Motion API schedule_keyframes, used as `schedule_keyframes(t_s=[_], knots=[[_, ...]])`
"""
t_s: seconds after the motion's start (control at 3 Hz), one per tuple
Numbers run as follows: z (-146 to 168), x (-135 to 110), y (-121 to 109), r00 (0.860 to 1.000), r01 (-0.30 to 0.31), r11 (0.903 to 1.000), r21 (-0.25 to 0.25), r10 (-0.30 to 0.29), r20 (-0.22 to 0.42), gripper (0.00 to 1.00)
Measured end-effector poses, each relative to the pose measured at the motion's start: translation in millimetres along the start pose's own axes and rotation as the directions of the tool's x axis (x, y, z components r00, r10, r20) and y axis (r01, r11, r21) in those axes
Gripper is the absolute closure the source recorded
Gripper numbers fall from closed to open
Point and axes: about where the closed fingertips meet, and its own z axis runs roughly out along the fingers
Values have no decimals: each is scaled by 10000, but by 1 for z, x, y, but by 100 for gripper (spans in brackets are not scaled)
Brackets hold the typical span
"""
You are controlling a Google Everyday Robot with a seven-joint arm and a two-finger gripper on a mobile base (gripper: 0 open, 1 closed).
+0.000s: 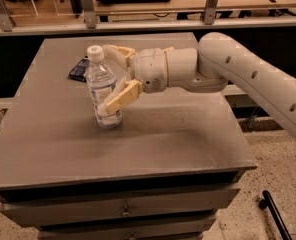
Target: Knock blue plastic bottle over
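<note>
The blue plastic bottle [99,81] stands on its base in the left half of the frame, on the grey worktop [173,134]. Its white cap [94,51] is uppermost and the label faces the camera. It looks upright or very nearly so, with the cap a touch to the left of the base.

The pincer [107,79] comes in from the right on a white arm [248,79] that runs off the right edge of the frame. Its two tan fingers are spread wide and grip nothing. The nearer finger [122,95] slants down across the front of the bottle's lower right side, its tip over the label near the base, apparently touching it. The farther finger [119,54] reaches level with the bottle's shoulder, on its far side. The bottle therefore sits between the two fingers.

Just behind the bottle, toward the upper left, a small flat dark blue packet [79,69] lies on the worktop. Drawer fronts [123,209] show beneath the front edge.
</note>
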Motion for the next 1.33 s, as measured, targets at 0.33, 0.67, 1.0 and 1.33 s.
schedule_keyframes(t_s=[0.33,0.67,1.0,1.33], knots=[[7,0,7,9992,15,9964,-843,-49,-404,0],[9,0,10,9991,14,9947,-1031,-58,-430,0],[11,-1,11,9991,23,9942,-1074,-69,-423,15],[13,-1,12,9991,33,9937,-1119,-81,-416,39]])
